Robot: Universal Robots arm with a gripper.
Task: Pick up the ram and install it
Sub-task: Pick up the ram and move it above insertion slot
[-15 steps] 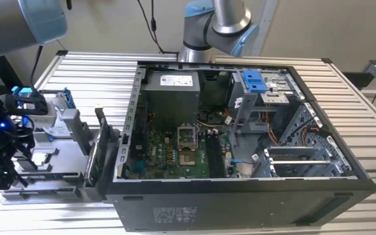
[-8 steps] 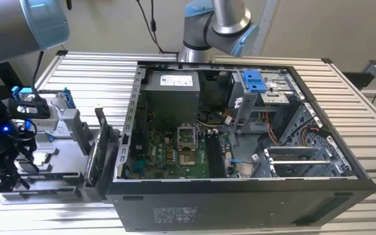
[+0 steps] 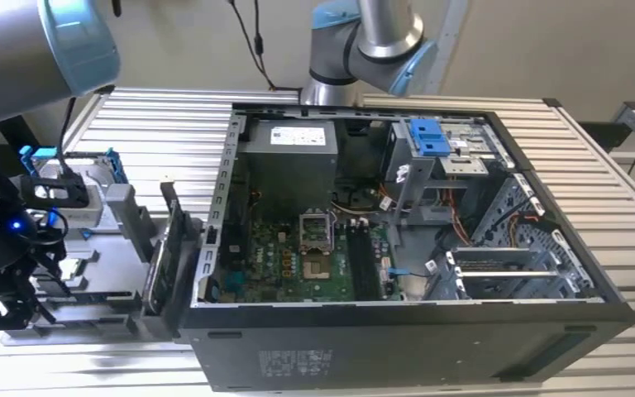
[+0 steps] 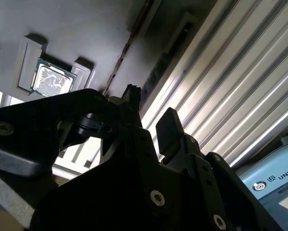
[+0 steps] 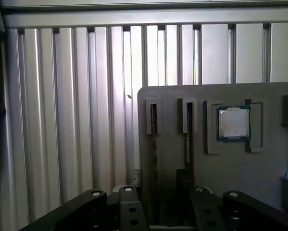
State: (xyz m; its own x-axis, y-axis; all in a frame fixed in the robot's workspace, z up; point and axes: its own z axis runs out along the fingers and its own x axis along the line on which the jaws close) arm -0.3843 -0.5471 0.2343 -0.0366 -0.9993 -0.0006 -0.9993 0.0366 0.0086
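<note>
In the first wrist view a grey parts tray [image 5: 172,154] carries two narrow slots. A thin dark strip stands edge-on in each; they look like ram sticks [image 5: 155,144], though I cannot tell for sure. My gripper [image 5: 159,179] hovers above the tray, open, its fingertips [image 5: 136,177] on either side of the line of one slot, touching nothing. The second wrist view shows the gripper [image 4: 151,113] from behind, its two black fingers [image 4: 170,130] apart with an empty gap. In the exterior view the gripper [image 3: 3,302] hangs over the tray [image 3: 108,248] at the exterior view's left.
A square processor chip [image 5: 234,122] lies in a tray pocket beside the slots. The open computer case [image 3: 406,215] lies in the middle of the ribbed metal table [image 3: 604,165], motherboard [image 3: 307,256] exposed. Dark upright cards [image 3: 174,248] stand between tray and case. A second arm [image 3: 367,41] stands behind.
</note>
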